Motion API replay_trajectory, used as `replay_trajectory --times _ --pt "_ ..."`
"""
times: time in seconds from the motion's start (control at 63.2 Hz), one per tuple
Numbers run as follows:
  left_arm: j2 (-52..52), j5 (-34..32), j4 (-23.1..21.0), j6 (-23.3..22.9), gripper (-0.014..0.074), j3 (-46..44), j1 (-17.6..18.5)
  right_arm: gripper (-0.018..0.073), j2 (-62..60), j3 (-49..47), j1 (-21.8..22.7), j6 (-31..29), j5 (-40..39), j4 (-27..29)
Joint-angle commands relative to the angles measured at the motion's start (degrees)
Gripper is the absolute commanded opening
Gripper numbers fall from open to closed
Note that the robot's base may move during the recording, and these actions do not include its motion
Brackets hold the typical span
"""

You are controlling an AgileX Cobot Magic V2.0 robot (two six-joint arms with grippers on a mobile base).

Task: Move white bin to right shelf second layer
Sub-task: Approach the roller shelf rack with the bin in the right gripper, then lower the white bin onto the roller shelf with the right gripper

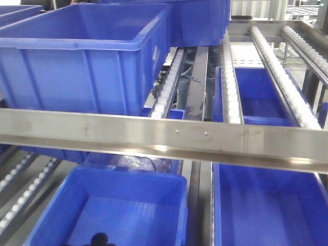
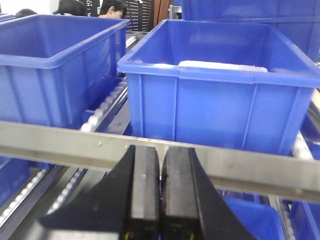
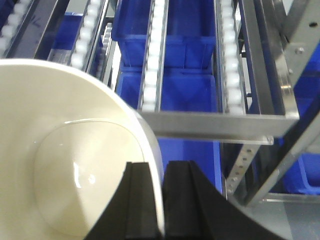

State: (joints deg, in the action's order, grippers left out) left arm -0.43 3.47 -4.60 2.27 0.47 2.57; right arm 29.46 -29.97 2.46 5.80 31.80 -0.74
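The right hand (image 3: 151, 210) grips the white bin (image 3: 65, 150) by its rim, one finger inside, one outside; the bin is empty and held in front of the right shelf second layer (image 3: 220, 122). The left hand (image 2: 160, 200) is clenched, empty, below the front rail (image 2: 60, 140). Beyond stand blue crates (image 2: 215, 85); one holds something white.

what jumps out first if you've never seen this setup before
Big blue crates fill the steel roller rack, above and below its front rail. In the right wrist view, the right hand pinches the rim of the cream-white bin before the white roller tracks.
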Motion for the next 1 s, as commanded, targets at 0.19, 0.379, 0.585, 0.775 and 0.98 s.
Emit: replay_trajectory --times 0.19,0.379,0.585,0.775,0.98 --pt "-0.9 -4.8 -0.3 -0.3 0.0085 1.6 0.4 0.0055 0.1 -1.8 -0.1 0.3 -5.5 -0.2" --pt "-0.9 -4.8 -0.3 -0.3 0.0085 1.6 0.4 0.0055 0.1 -1.8 -0.1 0.3 -5.5 -0.2" --pt "-0.9 -4.8 -0.3 -0.3 0.0085 1.6 0.4 0.0055 0.1 -1.8 -0.1 0.3 -5.5 -0.2" --pt "-0.9 -4.8 -0.3 -0.3 0.0085 1.6 0.4 0.0055 0.1 -1.8 -0.1 0.3 -5.5 -0.2" --pt "-0.9 -4.8 -0.3 -0.3 0.0085 1.6 0.4 0.0055 0.1 -1.8 -0.1 0.3 -5.5 -0.2"
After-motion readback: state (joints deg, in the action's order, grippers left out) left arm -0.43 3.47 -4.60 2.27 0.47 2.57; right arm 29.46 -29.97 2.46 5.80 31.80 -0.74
